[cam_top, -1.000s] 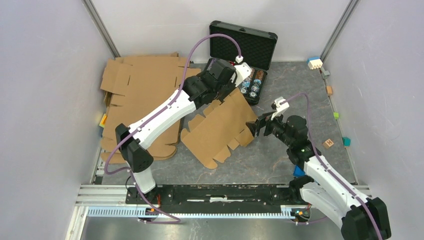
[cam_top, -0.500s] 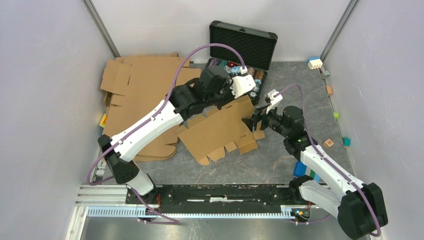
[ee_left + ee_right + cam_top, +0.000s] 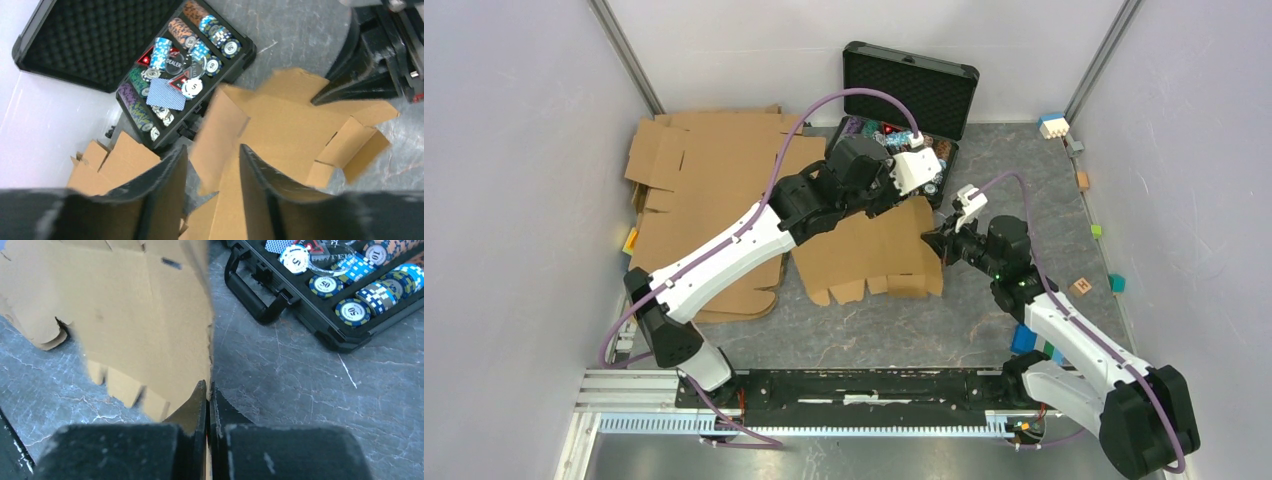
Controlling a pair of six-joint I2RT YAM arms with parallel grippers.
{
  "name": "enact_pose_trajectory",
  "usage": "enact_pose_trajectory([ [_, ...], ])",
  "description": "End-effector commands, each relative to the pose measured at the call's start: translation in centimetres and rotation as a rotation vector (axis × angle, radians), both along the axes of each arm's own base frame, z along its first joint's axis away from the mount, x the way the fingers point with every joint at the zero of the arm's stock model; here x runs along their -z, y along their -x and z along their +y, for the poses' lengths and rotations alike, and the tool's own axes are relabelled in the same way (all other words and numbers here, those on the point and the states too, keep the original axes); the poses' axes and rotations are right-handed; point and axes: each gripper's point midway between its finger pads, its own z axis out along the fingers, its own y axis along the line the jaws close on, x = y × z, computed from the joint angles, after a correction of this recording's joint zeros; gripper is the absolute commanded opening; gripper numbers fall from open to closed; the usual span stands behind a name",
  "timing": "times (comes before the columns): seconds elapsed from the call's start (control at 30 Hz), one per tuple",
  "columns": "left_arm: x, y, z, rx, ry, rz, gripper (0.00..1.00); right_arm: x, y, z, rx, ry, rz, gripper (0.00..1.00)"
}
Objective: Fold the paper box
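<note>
The paper box (image 3: 869, 255) is a brown die-cut sheet with flaps, held up unfolded above the middle of the grey table. My left gripper (image 3: 896, 192) hovers over its far edge, next to the chip case. In the left wrist view the left gripper (image 3: 212, 147) is open, and a raised flap of the paper box (image 3: 290, 115) stands loosely between its fingers. My right gripper (image 3: 932, 243) is at the sheet's right edge. In the right wrist view the right gripper (image 3: 207, 384) is shut on the thin edge of the paper box (image 3: 135, 315).
An open black case of poker chips (image 3: 911, 100) stands just behind the box. Bigger flat cardboard sheets (image 3: 694, 190) lie at the back left, under the left arm. Small coloured blocks (image 3: 1081, 287) dot the right side, and a blue block (image 3: 1021, 340) sits by the right arm.
The left gripper has opened and let go of the sheet's far flap. The right gripper has moved in and shut on the right edge. The sheet has swung round squarer to the table.
</note>
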Motion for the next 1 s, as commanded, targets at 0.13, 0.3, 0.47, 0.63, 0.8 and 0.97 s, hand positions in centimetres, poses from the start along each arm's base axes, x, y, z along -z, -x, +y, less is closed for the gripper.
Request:
enact_pose_trajectory([
  [0.13,-2.3,-2.5,3.6,-0.419,0.297,0.066,0.71,0.7,-0.5,-1.3,0.090,-0.009,0.002,0.00],
  [0.3,3.2,-2.5,8.9,-0.610,0.464,0.309,0.78,1.6,-0.2,-1.9,0.120,0.008,0.026,0.00],
  [0.47,8.9,-1.3,13.2,-0.685,0.658,0.368,0.86,2.1,0.2,-2.5,0.145,0.005,0.026,0.00],
  [0.63,12.2,-0.1,15.6,-0.730,0.697,0.362,0.96,2.3,0.5,-2.6,0.141,0.009,0.035,0.00],
  [0.8,16.3,-0.4,16.4,-0.805,0.660,0.442,0.97,2.3,0.5,-2.7,0.143,0.010,0.032,0.00],
  [0.97,19.7,-0.5,16.4,-0.812,0.710,0.525,0.98,2.4,0.6,-2.7,0.146,0.012,0.035,0.00],
])
